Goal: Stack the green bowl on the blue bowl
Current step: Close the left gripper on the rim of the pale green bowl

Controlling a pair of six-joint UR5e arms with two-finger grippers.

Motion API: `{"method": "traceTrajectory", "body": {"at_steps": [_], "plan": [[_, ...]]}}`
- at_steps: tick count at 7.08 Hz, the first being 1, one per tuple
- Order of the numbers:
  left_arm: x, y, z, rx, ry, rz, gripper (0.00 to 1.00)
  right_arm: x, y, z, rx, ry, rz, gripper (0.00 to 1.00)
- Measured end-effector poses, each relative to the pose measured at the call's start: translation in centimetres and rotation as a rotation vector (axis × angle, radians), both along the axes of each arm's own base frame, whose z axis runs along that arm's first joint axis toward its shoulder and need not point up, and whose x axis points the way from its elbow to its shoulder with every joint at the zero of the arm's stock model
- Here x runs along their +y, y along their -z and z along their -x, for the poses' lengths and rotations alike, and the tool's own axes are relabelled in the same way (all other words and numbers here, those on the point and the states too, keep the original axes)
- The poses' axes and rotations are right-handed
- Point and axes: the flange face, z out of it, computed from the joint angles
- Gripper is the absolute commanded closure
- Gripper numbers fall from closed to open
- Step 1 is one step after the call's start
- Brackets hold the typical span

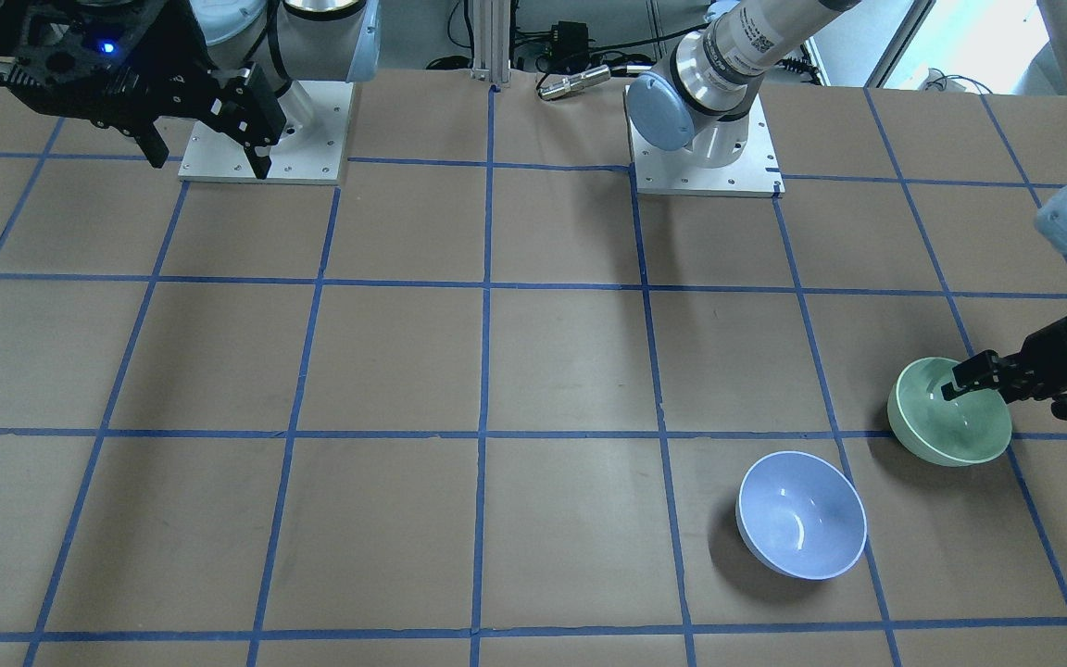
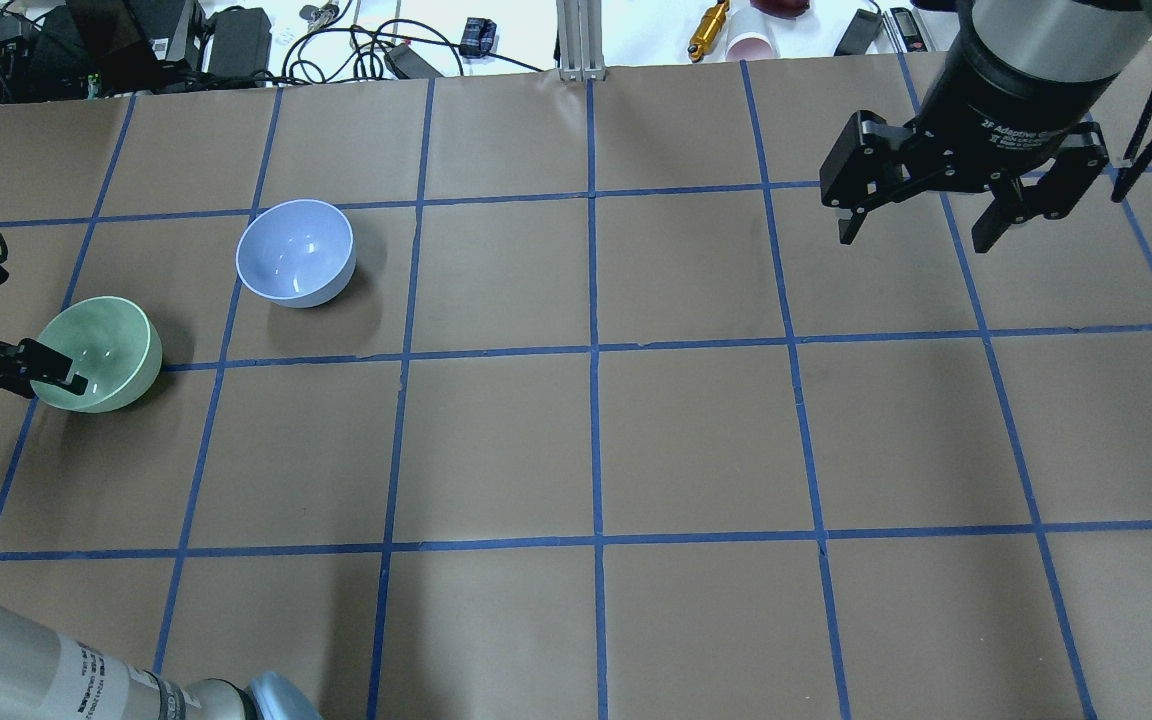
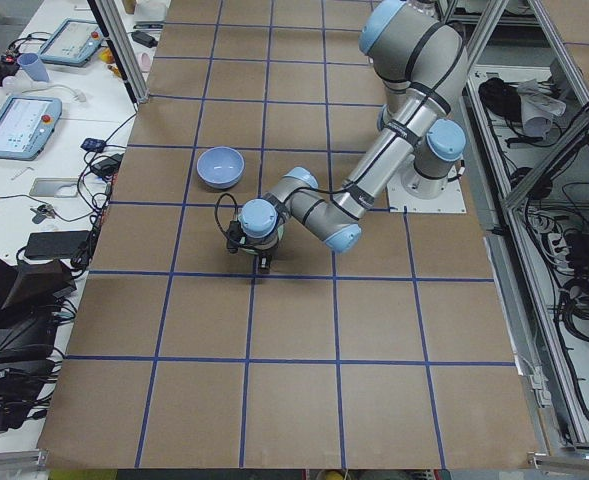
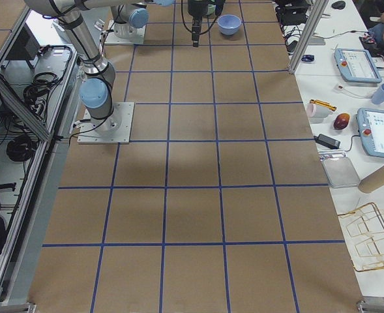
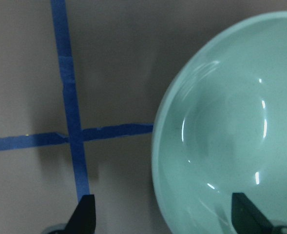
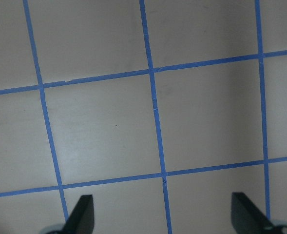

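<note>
I see the green bowl (image 2: 101,352) on the worktop (image 2: 696,440) far over on the robot's left side, upright with its mouth facing straight up. It is round, so it has no long axis to speak of. From the overhead view it sits just beside a crossing of the blue tape lines (image 5: 70,97), with one line running under its edge. The blue bowl (image 2: 294,250) stands upright too, mouth up. It is apart from the green one, farther from the robot and a little more towards the middle of the worktop, and the two bowls do not touch. The left claw (image 5: 165,217) is at the green bowl, and its jaws are spread wide across the rim on the side facing the worktop's left end. In the left wrist view one finger (image 5: 245,217) hangs inside the bowl over its glossy inner wall, and the other finger (image 5: 85,217) is outside, over the brown paper. Neither finger presses on the wall, so the bowl is straddled, not pinched. The right claw (image 2: 914,240) hovers well away over the robot's right side of the worktop, jaws spread and holding nothing. Its wrist camera shows only brown paper and tape grid between the fingertips.
</note>
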Motion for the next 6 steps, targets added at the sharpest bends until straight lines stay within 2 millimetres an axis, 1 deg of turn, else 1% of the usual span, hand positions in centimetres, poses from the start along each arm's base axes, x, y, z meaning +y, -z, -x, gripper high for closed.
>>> {"method": "traceTrajectory", "body": {"at_steps": [1,2,3,6], "plan": [[-0.11,0.13,0.03,-0.001,-0.004,-0.003,0.69,-0.01,-0.01,0.0,0.0,0.0,0.001,0.0],[-0.18,0.16,0.01,-0.002,-0.004,-0.002,0.96,-0.01,-0.01,0.0,0.0,0.0,0.001,0.0],[-0.24,0.14,-0.01,-0.004,-0.004,-0.001,1.0,-0.01,-0.01,0.0,0.0,0.0,0.001,0.0],[-0.29,0.1,-0.06,-0.007,0.002,0.002,1.0,0.0,-0.01,0.0,0.0,0.0,0.001,0.0]]}}
